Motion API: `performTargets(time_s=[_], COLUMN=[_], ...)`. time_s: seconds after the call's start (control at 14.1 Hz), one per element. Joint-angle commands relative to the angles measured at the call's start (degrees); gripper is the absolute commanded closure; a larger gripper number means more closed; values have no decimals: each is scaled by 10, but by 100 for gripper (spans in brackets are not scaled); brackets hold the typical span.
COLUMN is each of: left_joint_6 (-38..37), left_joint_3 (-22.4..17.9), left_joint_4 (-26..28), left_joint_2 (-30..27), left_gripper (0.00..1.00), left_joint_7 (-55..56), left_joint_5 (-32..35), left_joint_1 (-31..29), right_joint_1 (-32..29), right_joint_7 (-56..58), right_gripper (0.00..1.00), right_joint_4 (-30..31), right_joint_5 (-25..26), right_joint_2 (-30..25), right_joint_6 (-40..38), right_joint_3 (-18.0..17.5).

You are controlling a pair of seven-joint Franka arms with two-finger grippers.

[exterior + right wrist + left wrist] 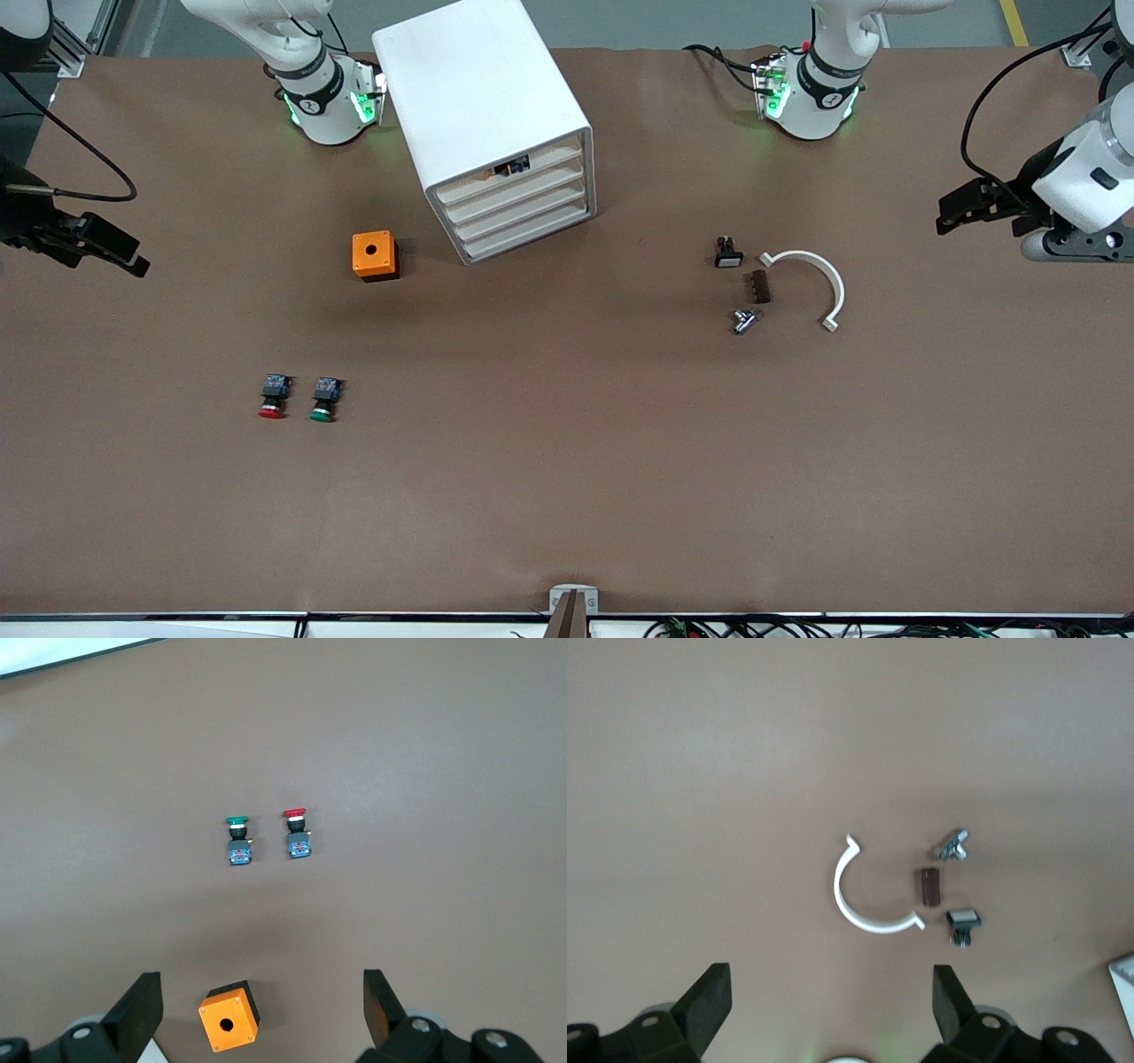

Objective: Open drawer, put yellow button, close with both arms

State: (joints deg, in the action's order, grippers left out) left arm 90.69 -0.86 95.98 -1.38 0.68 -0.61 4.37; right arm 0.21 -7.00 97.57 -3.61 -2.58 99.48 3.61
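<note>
Your left gripper (831, 1010) hangs wide open and empty over the white curved clip (813, 282); your right gripper (262, 1010) likewise over the orange box (375, 255). The yellow button (511, 167) sits in the cabinet's top drawer (518, 175).

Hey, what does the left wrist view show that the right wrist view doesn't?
Only the left wrist view shows the white curved clip, a small brown block, a little metal part and a small switch, with the open left gripper over the table near them. Only the right wrist view shows the green button, the red button and the orange box, under the open right gripper. Both show the brown table. Neither shows the cabinet clearly.
</note>
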Motion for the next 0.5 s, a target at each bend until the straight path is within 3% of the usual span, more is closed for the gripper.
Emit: performTargets(time_s=[0.0, 0.43], left_joint_6=[17, 14], left_joint_3=[2, 11], left_joint_4=[-20, -57], left_joint_2=[8, 30], left_gripper=[0, 0], left_joint_7=[-18, -7], left_joint_5=[13, 5], left_joint_1=[-4, -16], right_joint_1=[-1, -2], right_joint_7=[-3, -3], right_gripper=[0, 0], right_joint_4=[-11, -11], right_joint_5=[3, 3], right_joint_2=[4, 4], right_joint_6=[-8, -8], right_joint_3=[-1, -1])
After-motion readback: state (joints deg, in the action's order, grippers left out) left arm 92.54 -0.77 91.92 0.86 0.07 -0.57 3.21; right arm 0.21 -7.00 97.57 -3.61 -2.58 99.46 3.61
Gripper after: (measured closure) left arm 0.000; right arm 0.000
